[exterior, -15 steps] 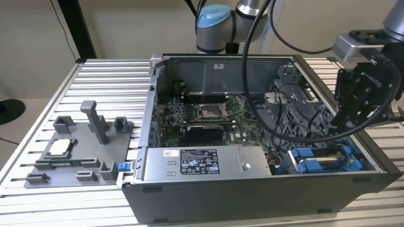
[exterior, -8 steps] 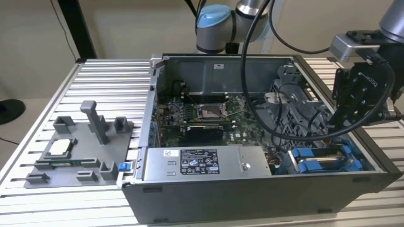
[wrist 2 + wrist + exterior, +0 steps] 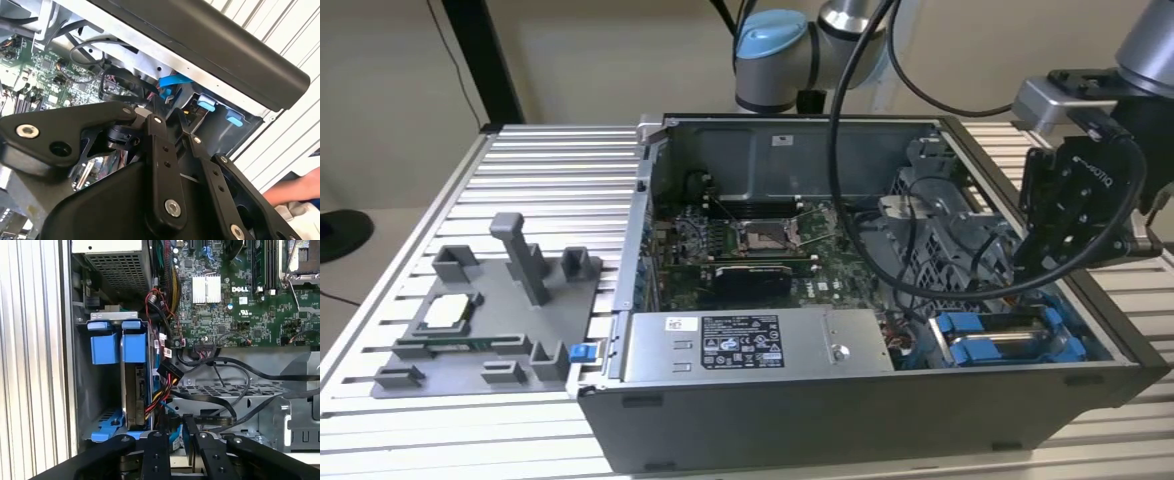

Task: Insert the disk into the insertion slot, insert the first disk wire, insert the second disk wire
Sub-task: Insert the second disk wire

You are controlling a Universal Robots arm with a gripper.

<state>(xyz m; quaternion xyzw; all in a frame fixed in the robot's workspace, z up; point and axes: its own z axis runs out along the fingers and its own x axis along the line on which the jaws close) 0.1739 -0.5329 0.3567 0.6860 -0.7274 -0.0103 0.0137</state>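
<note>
The black claw (image 3: 176, 434) hangs low inside the open dark grey metal computer case (image 3: 854, 420), just beside the drive bay. I cannot tell whether it is open or closed. The flat silver disk (image 3: 132, 385), in its bright blue plastic frame, stands in the bay slot with red-and-yellow wires (image 3: 159, 397) beside it. Further in lies the green circuit board (image 3: 240, 315). Outside the case, a grey plastic tray (image 3: 467, 340) holds a square chip (image 3: 450, 312).

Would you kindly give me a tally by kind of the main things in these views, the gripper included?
Open computer case: 1
Grey power-supply box: 1
Blue drive frames: 2
Grey parts fixture: 1
Gripper: 1
Total: 6
</note>
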